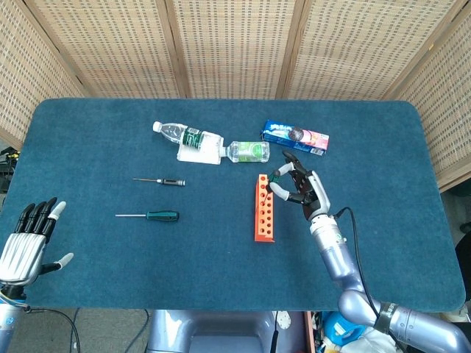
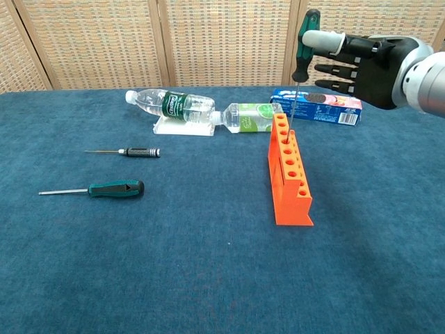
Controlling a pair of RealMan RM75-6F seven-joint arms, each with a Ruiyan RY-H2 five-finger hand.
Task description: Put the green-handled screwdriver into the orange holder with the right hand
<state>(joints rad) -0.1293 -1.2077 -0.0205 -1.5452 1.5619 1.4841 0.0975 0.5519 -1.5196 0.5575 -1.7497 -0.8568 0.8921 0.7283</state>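
Observation:
My right hand (image 2: 361,59) (image 1: 300,186) pinches the handle of a green-handled screwdriver (image 2: 302,49) between thumb and a finger, the other fingers spread. The tool hangs nearly upright, its thin shaft (image 2: 292,104) reaching down into a hole near the far end of the orange holder (image 2: 290,170) (image 1: 264,209). In the head view the hand hides most of the screwdriver. My left hand (image 1: 26,241) hovers open off the table's near left corner, far from the holder.
A second green-handled screwdriver (image 2: 104,188) and a small black-handled one (image 2: 132,151) lie at the left. Two plastic bottles (image 2: 174,106), one on a white stand, and a blue biscuit pack (image 2: 327,108) lie behind the holder. Wicker screens close off the back.

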